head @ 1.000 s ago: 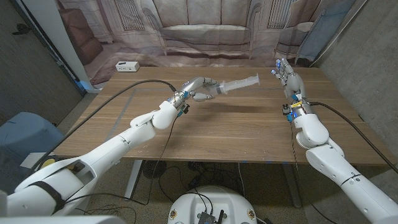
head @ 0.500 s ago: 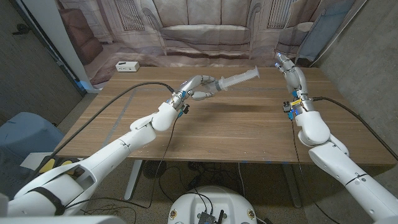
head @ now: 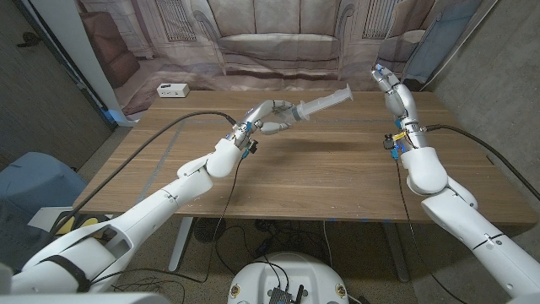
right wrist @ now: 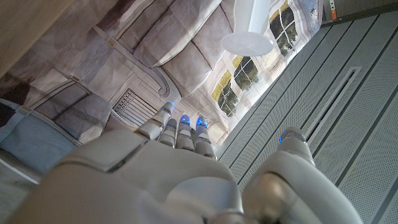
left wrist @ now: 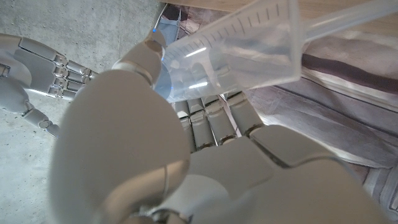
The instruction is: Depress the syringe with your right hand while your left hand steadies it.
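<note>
No readable text; the syringe [left wrist: 249, 43] shows graduation marks, seemingly unnumbered.

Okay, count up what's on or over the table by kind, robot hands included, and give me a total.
Syringes: 1, the syringe gripped by the left hand
Robot hands: 2, counting the right hand, raised and holding nothing
White boxes: 1, the small white box at the table's far left corner
Total: 4

Left arm extended from the near left corner, forearm raised above the tabletop. Left white robot hand [head: 272, 116] lifted, fingers [left wrist: 214, 118] curled around a clear plastic syringe [head: 325, 104], thumb across the barrel. Right arm reaches up along the right side. Right white robot hand [head: 395, 93] upright, empty, fingers [right wrist: 180, 130] held straight, close together.
</note>
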